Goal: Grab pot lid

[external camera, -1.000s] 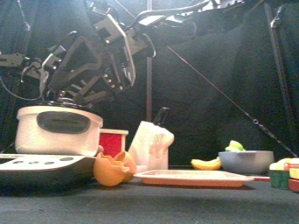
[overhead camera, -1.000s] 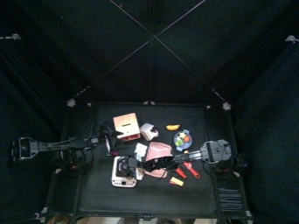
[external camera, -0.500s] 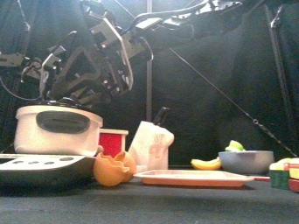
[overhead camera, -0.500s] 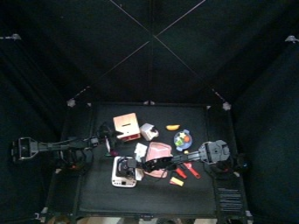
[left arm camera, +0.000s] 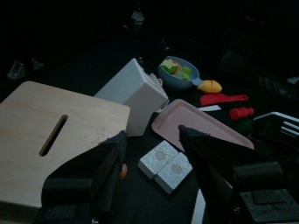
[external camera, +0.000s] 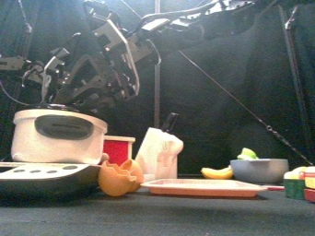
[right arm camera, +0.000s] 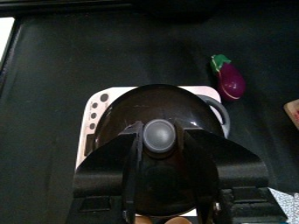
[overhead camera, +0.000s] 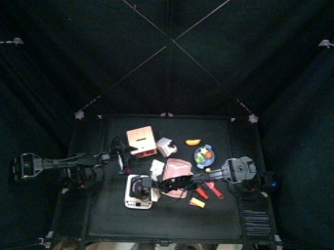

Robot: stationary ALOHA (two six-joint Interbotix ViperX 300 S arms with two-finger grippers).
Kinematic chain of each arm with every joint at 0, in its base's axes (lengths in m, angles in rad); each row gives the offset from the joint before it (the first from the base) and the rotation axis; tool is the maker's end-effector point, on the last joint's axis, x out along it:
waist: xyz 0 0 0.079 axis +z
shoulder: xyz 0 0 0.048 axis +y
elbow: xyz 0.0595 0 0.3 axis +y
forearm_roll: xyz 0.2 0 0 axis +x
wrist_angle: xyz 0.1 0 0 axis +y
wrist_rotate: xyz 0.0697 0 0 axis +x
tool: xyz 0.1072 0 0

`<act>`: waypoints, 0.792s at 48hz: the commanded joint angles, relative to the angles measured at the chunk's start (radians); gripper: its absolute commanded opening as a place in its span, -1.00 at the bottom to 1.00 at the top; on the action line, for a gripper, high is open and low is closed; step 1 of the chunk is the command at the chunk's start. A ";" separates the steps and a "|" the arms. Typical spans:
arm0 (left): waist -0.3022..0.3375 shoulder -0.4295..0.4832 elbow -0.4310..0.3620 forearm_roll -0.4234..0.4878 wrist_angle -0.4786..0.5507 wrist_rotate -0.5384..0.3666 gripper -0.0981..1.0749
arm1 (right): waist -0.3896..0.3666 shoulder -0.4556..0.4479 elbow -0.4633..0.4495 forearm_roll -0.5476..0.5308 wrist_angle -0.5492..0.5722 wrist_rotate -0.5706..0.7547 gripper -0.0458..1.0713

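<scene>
Black pot lid (right arm camera: pixel 158 149) at the tabletop's near left, knob (right arm camera: pixel 159 135) between the right tool's (right arm camera: pixel 162 166) parted, untouching jaws

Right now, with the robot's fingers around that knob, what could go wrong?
1. The right gripper straddles the round knob on the black pot lid; if the fingers close off-centre, the knob could slip out.
2. The lid sits on a white pot; a tilted lift might drag or tip it.
3. The purple eggplant toy lies close and could get bumped.
</scene>
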 commanded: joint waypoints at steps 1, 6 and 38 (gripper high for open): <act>0.003 0.000 -0.009 -0.002 -0.009 0.000 0.65 | -0.002 -0.032 -0.021 -0.003 0.006 -0.003 0.26; 0.002 0.000 -0.009 0.000 -0.008 0.000 0.65 | -0.002 -0.034 -0.028 -0.005 0.006 -0.002 0.23; -0.002 0.000 -0.009 -0.002 -0.008 0.000 0.65 | -0.002 -0.080 -0.032 -0.008 0.028 -0.002 0.15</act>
